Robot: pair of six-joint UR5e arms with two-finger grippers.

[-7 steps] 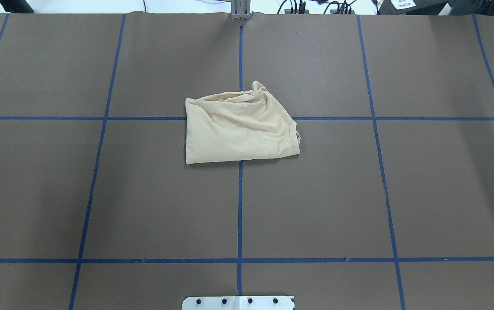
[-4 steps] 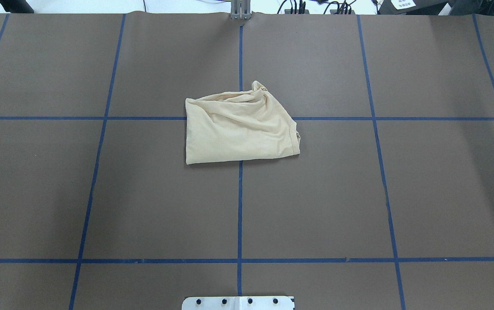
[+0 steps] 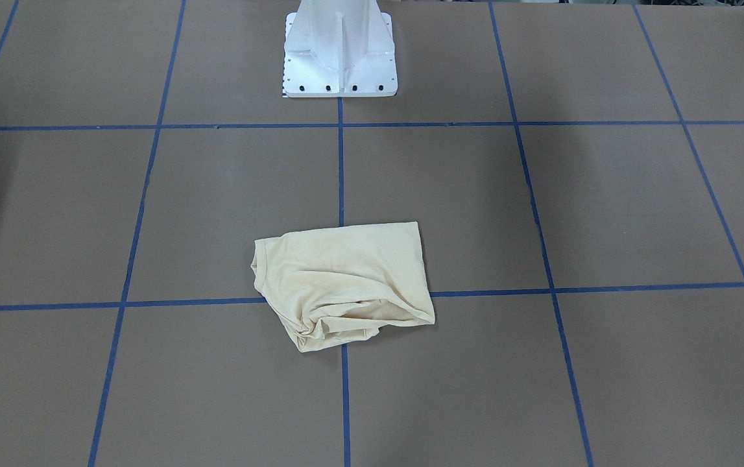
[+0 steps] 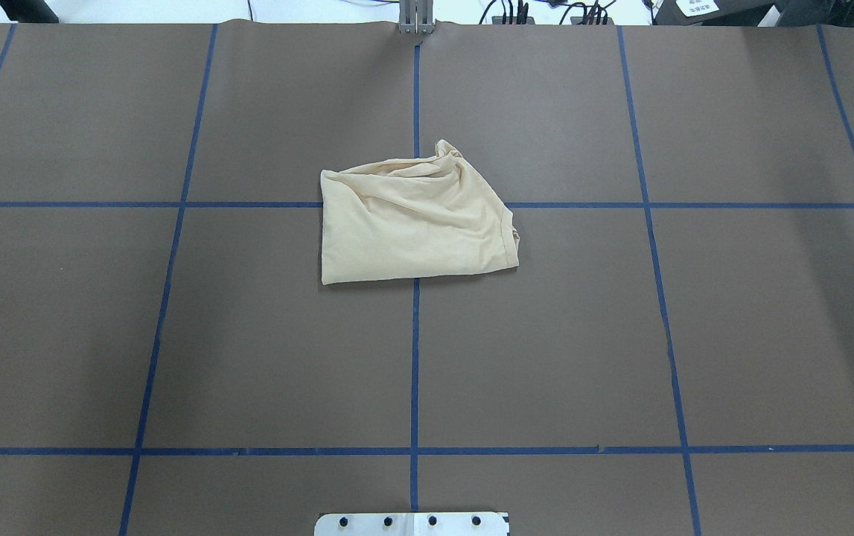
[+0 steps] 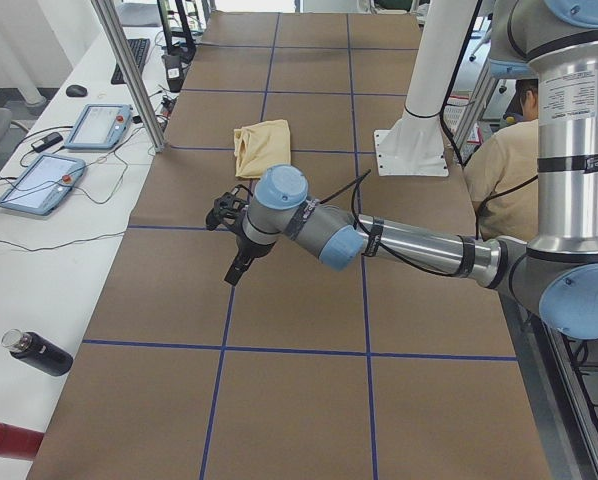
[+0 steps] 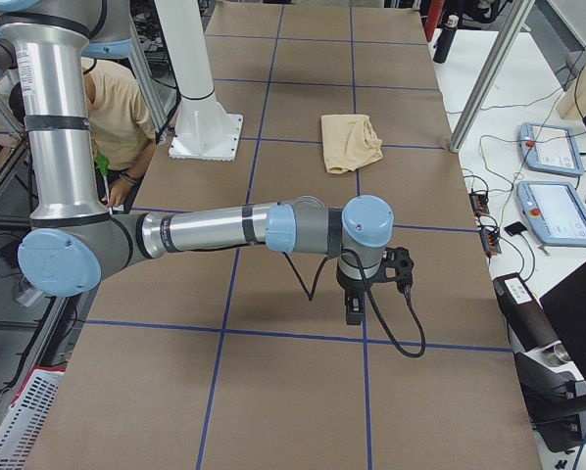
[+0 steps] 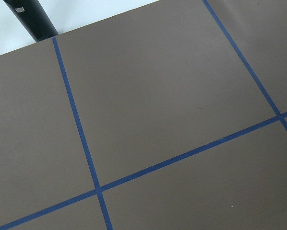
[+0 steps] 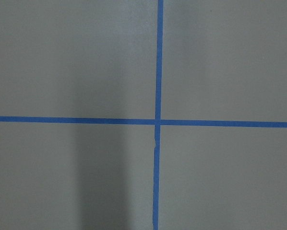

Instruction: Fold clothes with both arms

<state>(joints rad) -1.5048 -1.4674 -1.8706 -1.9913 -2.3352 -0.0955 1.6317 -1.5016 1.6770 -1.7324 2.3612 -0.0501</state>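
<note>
The shirt (image 4: 412, 223) is bunched — a pinch could drag hidden layers; left end effector (image 5: 237, 268) and right end effector (image 6: 355, 305) (open or closed, I can't tell) are well apart from it.

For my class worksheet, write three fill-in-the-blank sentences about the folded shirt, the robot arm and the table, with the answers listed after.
1. The T-shirt lies bundled over a crossing of ____ tape lines.
2. The near arm in the exterior left view, which is clear of the T-shirt, is the robot's ____ arm.
3. The pedestal base is ____ in colour.

Answers: blue; left; white.
</note>
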